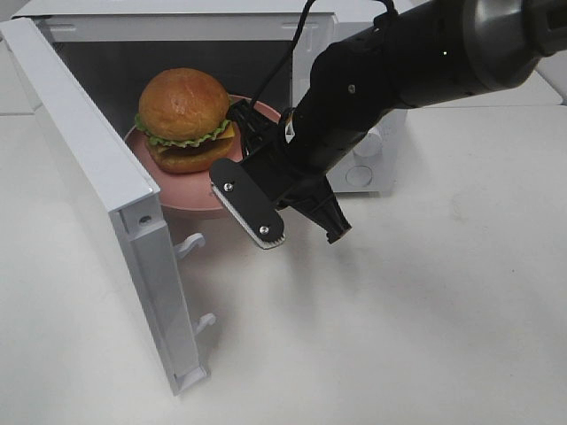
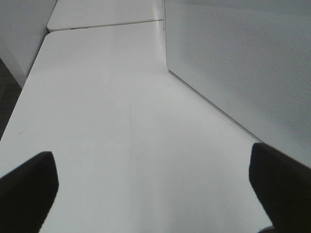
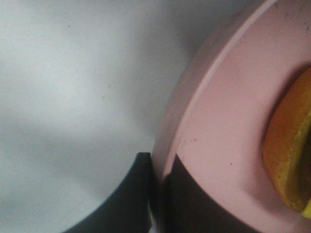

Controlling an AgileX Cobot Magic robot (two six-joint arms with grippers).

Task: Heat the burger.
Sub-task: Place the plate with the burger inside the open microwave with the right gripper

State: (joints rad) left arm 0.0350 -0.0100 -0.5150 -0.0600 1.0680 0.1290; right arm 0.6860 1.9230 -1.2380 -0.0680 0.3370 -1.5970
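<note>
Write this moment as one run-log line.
left jaws: open, above table | right jaws: shut on plate rim | burger: on plate in microwave opening | door: open

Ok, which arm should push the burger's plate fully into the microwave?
Right. The right hand grips the pink plate by its rim at the microwave mouth; the left hand hangs open beside its outer wall.

One burger (image 1: 183, 111). One pink plate (image 1: 182, 199). One white microwave (image 1: 177, 19) with one door (image 1: 89, 168), and two latch hooks on that door, an upper (image 1: 190, 243) and a lower (image 1: 205, 324). One black arm (image 1: 399, 66) in the high view. Two end effectors: the left end effector (image 2: 153, 182) and the right end effector (image 3: 156, 167), each with two dark fingers (image 2: 26, 189). One white counter (image 1: 407, 336).
</note>
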